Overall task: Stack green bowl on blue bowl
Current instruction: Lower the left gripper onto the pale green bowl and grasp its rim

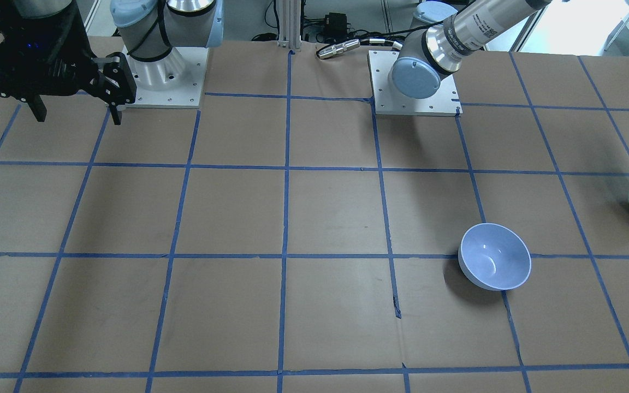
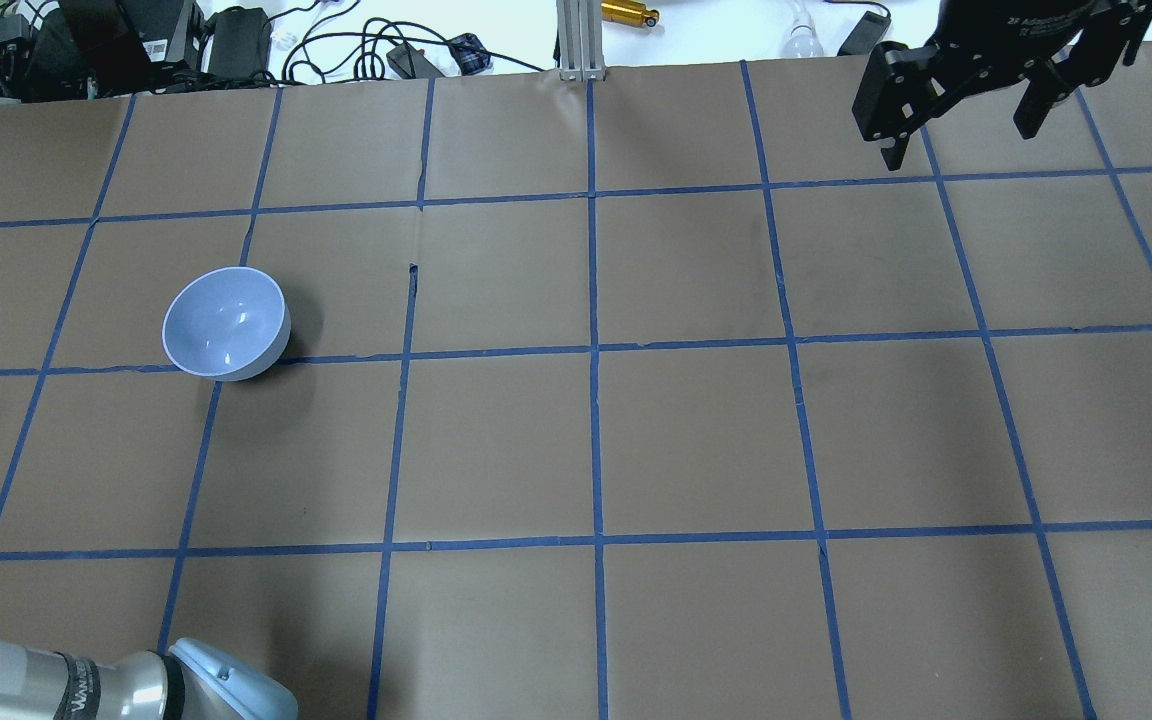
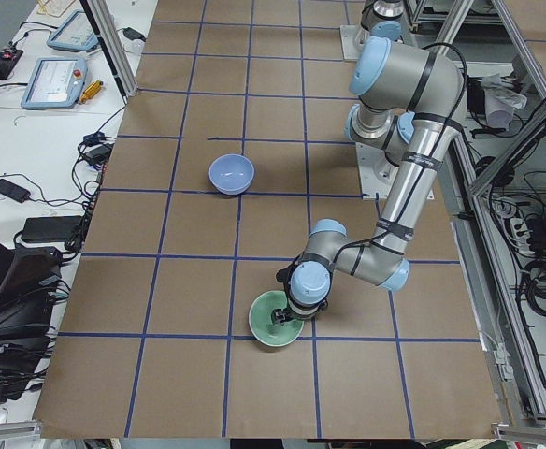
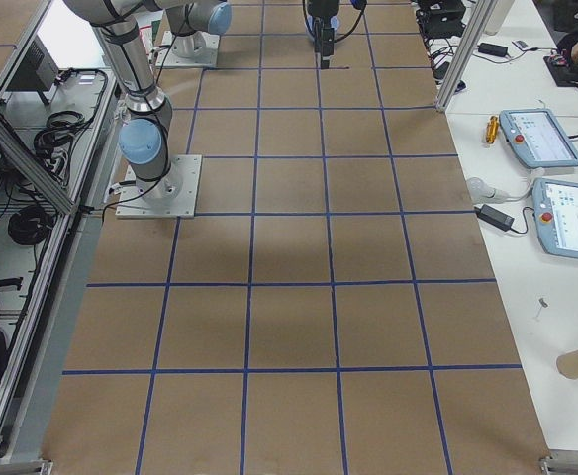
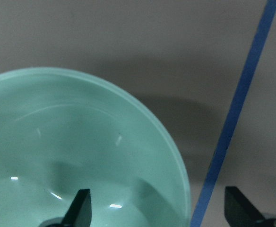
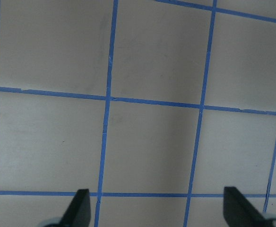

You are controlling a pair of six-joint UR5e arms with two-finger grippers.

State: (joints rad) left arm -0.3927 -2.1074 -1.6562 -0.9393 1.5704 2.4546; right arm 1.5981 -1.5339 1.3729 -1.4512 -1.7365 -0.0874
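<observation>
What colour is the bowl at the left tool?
Mint green; the bowl shows best in left wrist view.

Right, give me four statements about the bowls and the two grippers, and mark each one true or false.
1. The left gripper is open, with one finger inside the green bowl and the other outside its rim. True.
2. The blue bowl stands upright and empty. True.
3. The green bowl is already stacked in the blue bowl. False: the two bowls stand well apart on the table.
4. The right gripper is shut on the blue bowl. False: it is open above bare table, far from both bowls.
</observation>
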